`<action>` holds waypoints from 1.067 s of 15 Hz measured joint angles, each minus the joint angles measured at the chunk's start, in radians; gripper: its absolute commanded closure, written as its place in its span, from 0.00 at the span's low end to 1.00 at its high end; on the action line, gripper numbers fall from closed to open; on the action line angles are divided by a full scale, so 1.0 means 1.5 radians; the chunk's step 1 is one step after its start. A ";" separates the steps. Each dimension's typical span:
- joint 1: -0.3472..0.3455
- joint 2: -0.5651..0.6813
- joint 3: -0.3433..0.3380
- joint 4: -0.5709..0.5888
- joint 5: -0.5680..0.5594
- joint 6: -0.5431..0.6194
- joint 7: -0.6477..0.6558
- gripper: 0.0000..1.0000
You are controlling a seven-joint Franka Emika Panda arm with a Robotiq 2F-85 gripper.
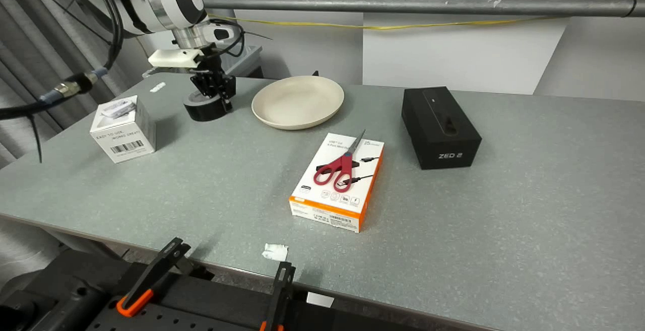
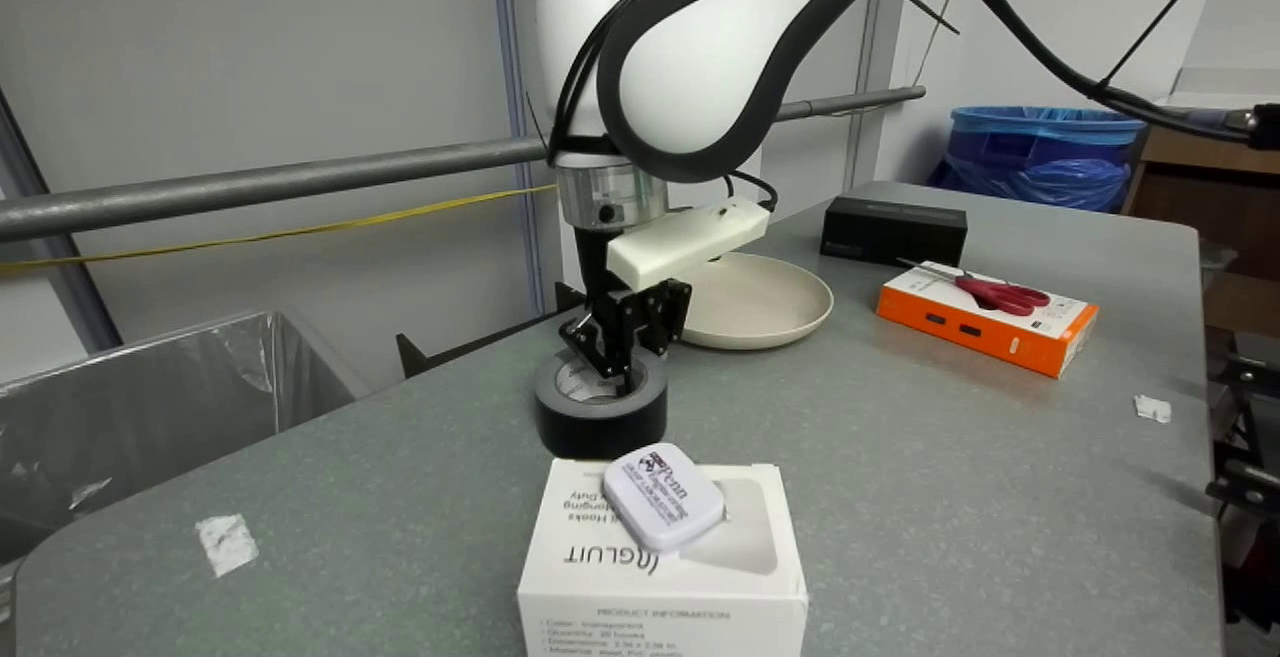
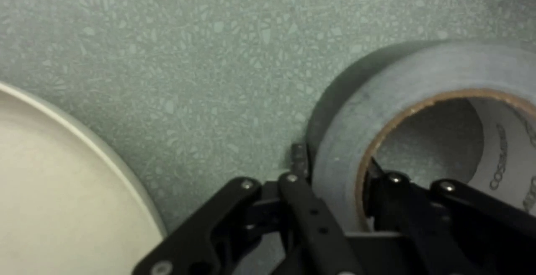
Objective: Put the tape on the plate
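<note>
Grey counter [image 1: 504, 230] carries the plate [image 1: 297, 102]; bin [image 2: 318, 357] beside it has clear plastic liner [image 2: 150, 417]. Gripper [image 3: 337, 166] clamped on tape [image 3: 418, 74], one finger in the hole, one outside.

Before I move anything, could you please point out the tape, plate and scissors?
Tape [image 2: 600, 436]: in an exterior view, black outer side.
Plate [image 1: 298, 102]: in an exterior view, bare centre.
Scissors [image 1: 346, 162]: in an exterior view, red handle.

A lab, as the robot arm [image 2: 700, 77], ZED 2 box [image 1: 441, 129] and Penn-lettered case [image 2: 663, 497] show.
</note>
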 measured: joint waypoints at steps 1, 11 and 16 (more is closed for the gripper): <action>-0.001 -0.004 0.000 0.000 0.006 0.000 0.000 0.94; -0.072 -0.154 -0.067 -0.097 0.054 0.001 0.002 0.93; -0.132 -0.133 -0.100 -0.127 0.069 0.000 0.014 0.93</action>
